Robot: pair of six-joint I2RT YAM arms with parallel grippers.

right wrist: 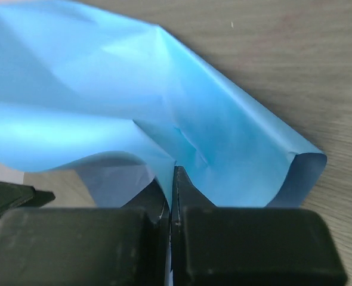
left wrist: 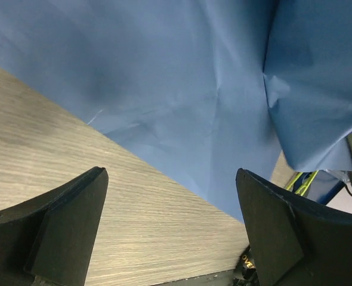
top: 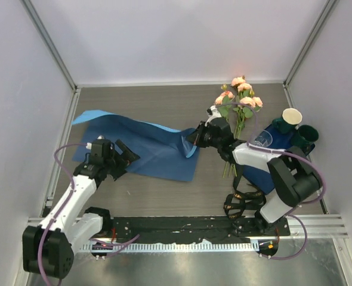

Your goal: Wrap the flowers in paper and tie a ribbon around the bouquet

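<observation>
Two arms are on the paper [top: 155, 149].

Top view: the sheet lies dark face up across the table [top: 164, 104]. The flowers [top: 240, 98] lie apart from it at the right rear, stems toward the near edge. The right gripper [top: 195, 138] holds the sheet's right edge raised off the table, probably to bring it toward the stems. The left gripper [top: 125, 156] is moving above the sheet's near left edge, not holding it. Dark loops by the right base may be the ribbon [top: 241, 204]; too tangled to be sure.

Left wrist view: fingers [left wrist: 65, 229] spread wide, bare table between them, paper just ahead and untouched. Placed to pin or take that edge, I judge.

Right wrist view: jaws pressed together, pinching a fold of paper at its margin. The light face shows and the edge curls over, so the rest of the sheet hangs free to be dragged.
</observation>
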